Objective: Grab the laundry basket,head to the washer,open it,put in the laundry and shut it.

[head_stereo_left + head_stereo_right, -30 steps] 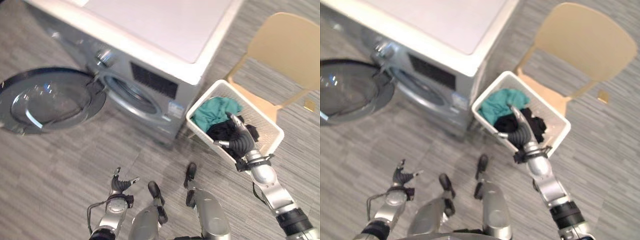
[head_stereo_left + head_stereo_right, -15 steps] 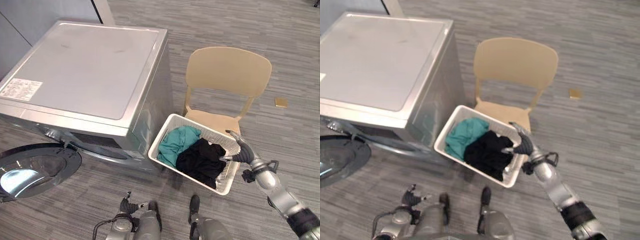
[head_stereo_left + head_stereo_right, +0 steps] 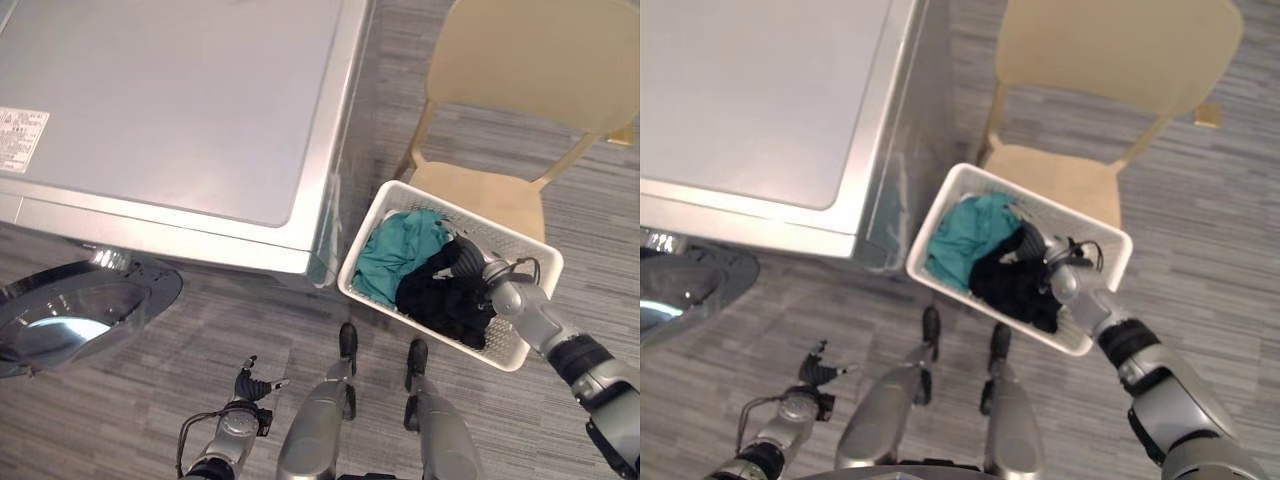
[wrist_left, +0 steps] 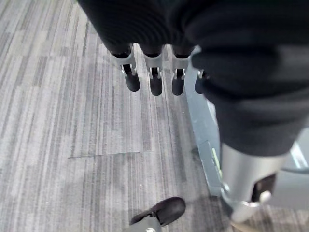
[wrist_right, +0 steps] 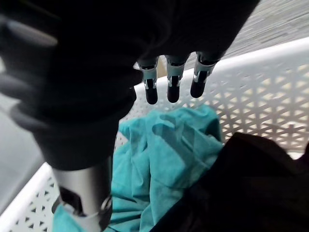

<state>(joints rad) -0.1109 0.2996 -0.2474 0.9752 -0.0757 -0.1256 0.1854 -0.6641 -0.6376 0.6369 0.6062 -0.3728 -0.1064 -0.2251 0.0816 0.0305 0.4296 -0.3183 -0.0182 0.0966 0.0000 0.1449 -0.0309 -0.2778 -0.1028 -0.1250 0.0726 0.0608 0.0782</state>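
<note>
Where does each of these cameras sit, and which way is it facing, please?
Left eye view: on the head, looking down at the washer, chair and laundry basket; both arms show.
Right eye view: beside it, same scene.
Left wrist view: on the left wrist, facing the floor past the left hand.
Right wrist view: on the right wrist, facing into the basket past the right hand.
Shared: teal garment and black garment in the basket.

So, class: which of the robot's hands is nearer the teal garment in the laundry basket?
Right. The right hand is inside the laundry basket, just over the teal garment; the left hand hangs low over the floor, well clear of the basket.
</note>
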